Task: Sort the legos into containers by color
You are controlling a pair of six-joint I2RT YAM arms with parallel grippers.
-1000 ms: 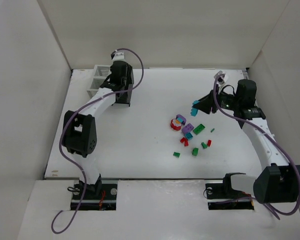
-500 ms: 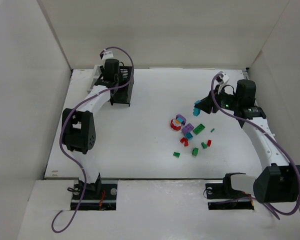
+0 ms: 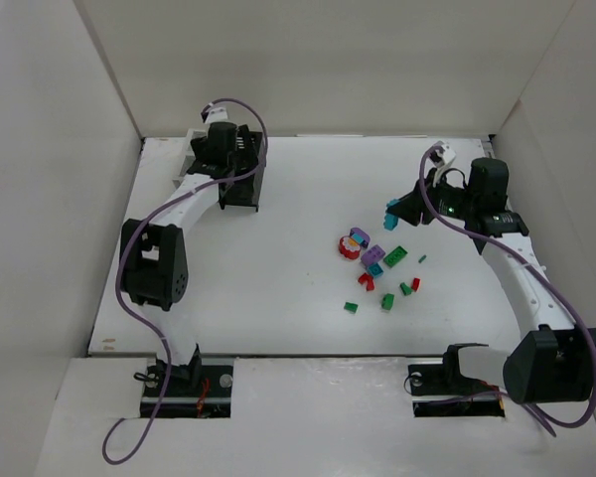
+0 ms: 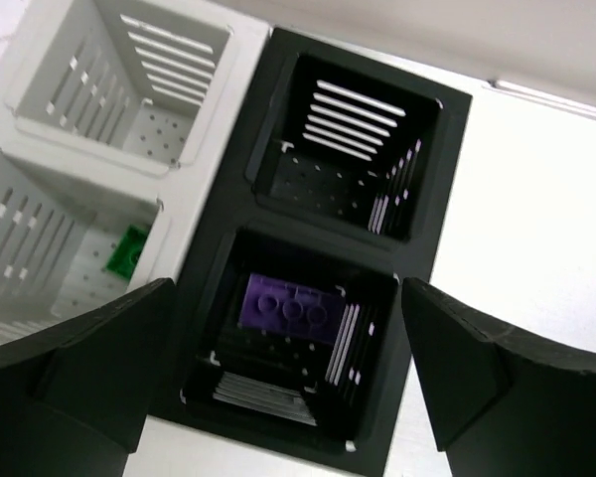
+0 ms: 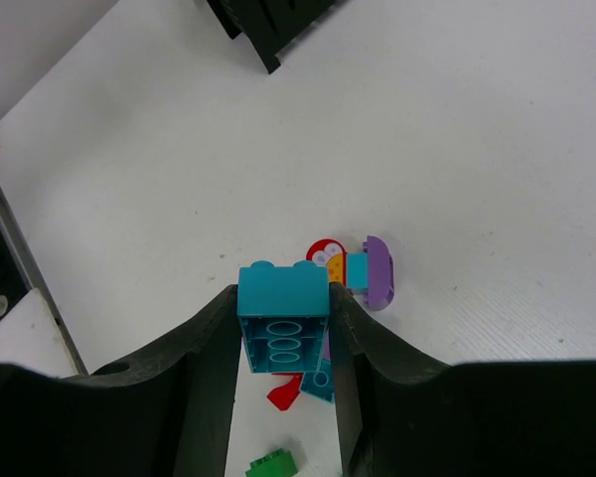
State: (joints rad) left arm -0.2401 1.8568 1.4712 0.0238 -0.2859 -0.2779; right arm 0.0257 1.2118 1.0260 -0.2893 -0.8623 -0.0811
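Purple brick [image 4: 286, 310] lies flat, studs down, in the nearer compartment of the black container [image 4: 447, 179]. It is straight below the left end effector [image 4: 283, 368], btwn its two fingers but touching neither. Left end effector is released: fingers spread wide, nothing in them. It hangs over the containers at the far-left corner of the table [image 3: 278, 288].

Green brick [image 4: 131, 250] sits in the nearer compartment of the white container [image 4: 194, 214], which joins the black one on its left.

Teal brick [image 5: 284, 333] is grasped by the right end effector [image 5: 283, 298], pinched on both sides btwn the fingers and held up off the table. Loose legos [image 3: 377, 263] lie in a cluster mid-right on the table, incl. a red/yellow/teal/purple joined piece, red bits and green bricks. Right end effector w/ its teal brick is just above the far edge of that cluster, well apart from the containers.
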